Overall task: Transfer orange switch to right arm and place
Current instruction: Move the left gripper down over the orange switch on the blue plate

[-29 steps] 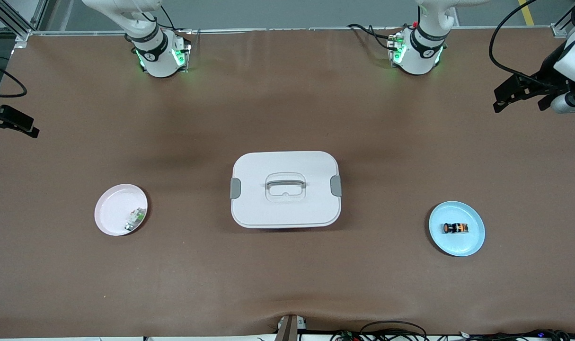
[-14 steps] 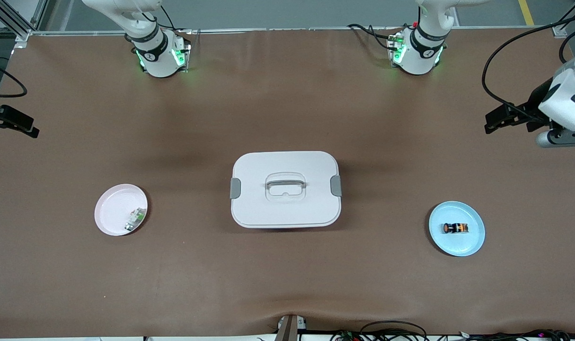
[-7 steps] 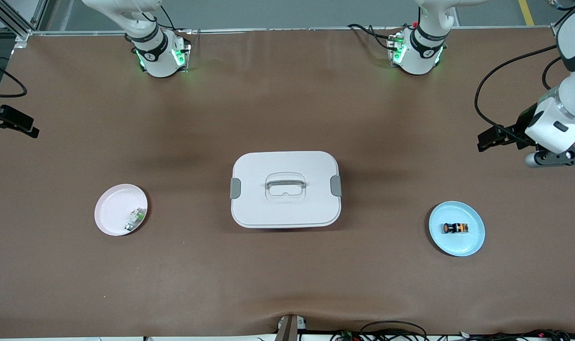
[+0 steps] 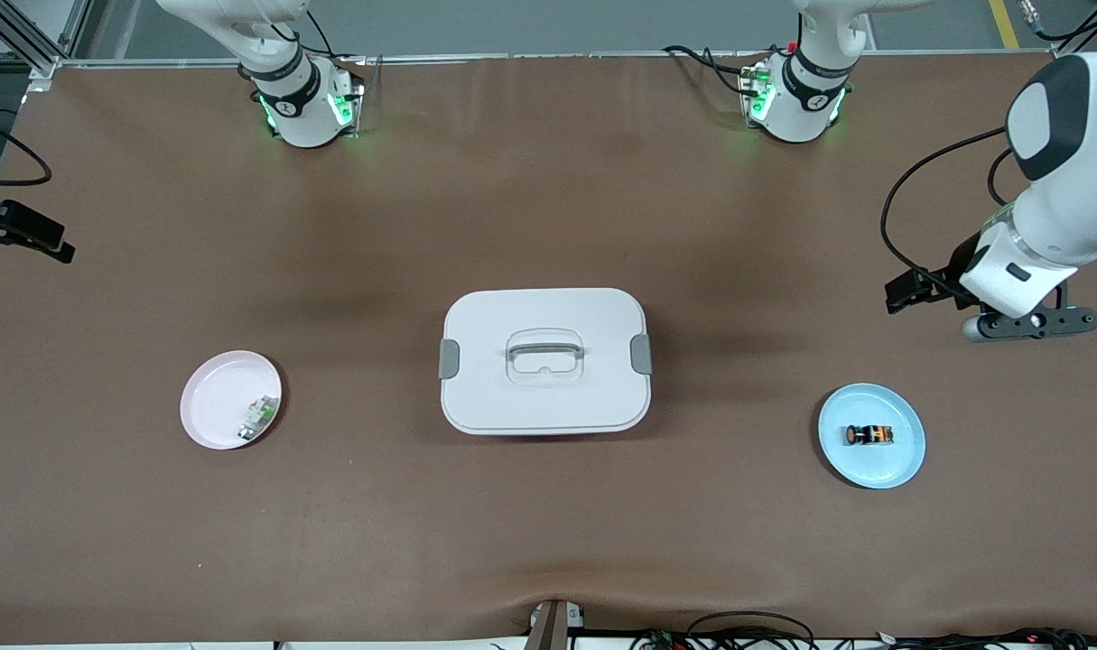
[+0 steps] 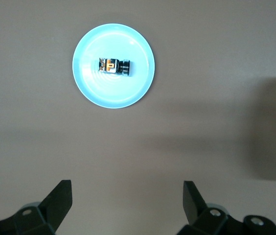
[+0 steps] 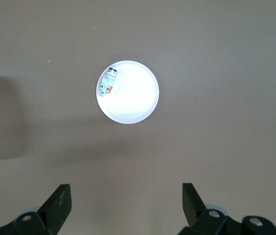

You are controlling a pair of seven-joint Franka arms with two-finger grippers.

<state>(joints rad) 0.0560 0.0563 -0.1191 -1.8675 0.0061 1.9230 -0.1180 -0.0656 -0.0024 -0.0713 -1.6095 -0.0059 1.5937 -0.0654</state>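
Left gripper [image 5: 127,200], black two-finger, open: relocated from the table edge at the left arm's end to a position over bare brown table near the round light-blue plate [image 4: 900,456].

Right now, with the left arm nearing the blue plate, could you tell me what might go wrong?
The switch is tiny and lies on its side, so the open left claw could knock it away. The light plate may slide.
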